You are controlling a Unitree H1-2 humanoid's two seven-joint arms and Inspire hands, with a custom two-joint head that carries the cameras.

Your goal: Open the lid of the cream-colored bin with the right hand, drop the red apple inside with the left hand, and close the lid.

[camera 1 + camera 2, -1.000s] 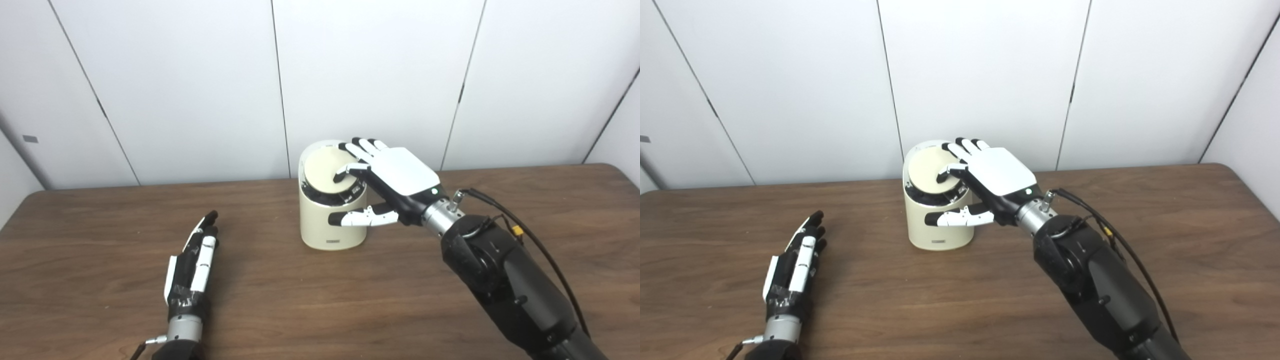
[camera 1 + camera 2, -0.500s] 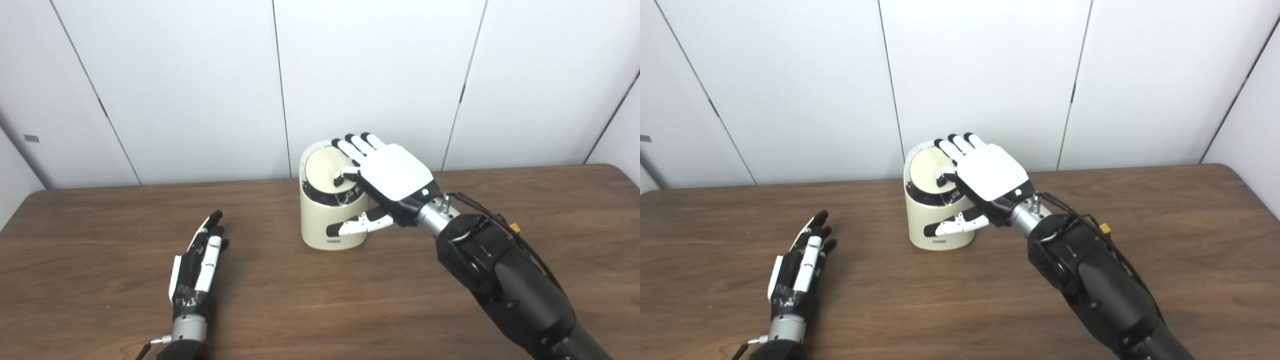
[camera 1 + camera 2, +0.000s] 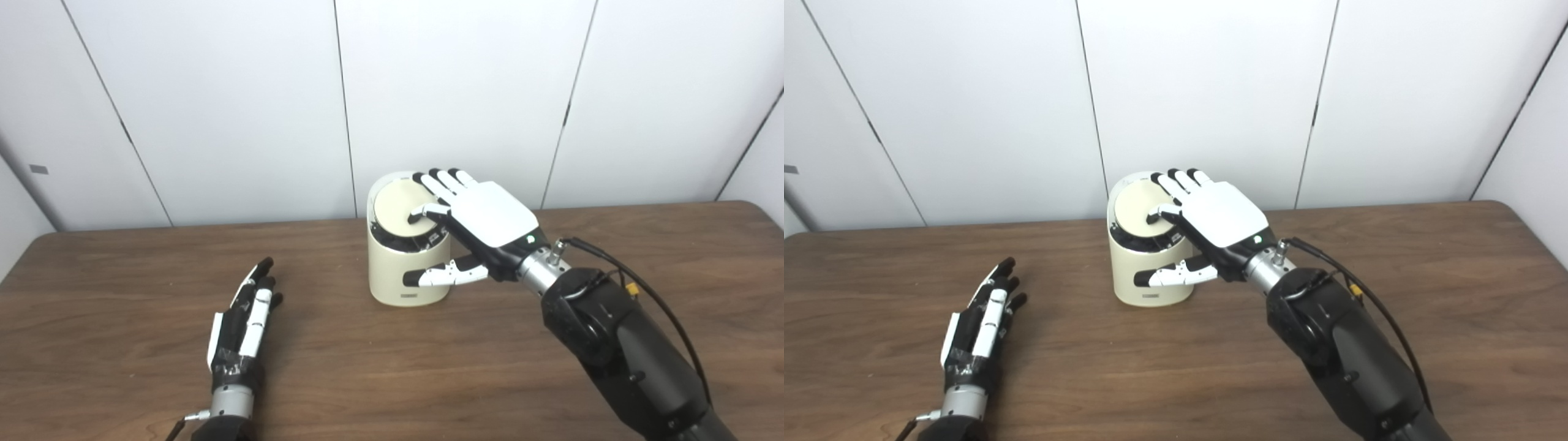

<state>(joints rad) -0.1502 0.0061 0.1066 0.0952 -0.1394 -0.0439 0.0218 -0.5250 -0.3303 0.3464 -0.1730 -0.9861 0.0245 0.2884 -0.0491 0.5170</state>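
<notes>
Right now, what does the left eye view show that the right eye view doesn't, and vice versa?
Left eye only: the table's rounded left rear corner, and the grey wall plate in full; the right eye cuts that corner off and catches only a sliver of the plate.
Right eye only: a longer run of the table's right edge.
Both: the right hand spread on the lid of the cream bin, and the left hand open and holding nothing. No apple in either.

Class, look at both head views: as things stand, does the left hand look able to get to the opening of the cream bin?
Probably not yet. The left hand is held open above the table, apart from the cream bin. The lid covers the top, and the right hand lies across it.
</notes>
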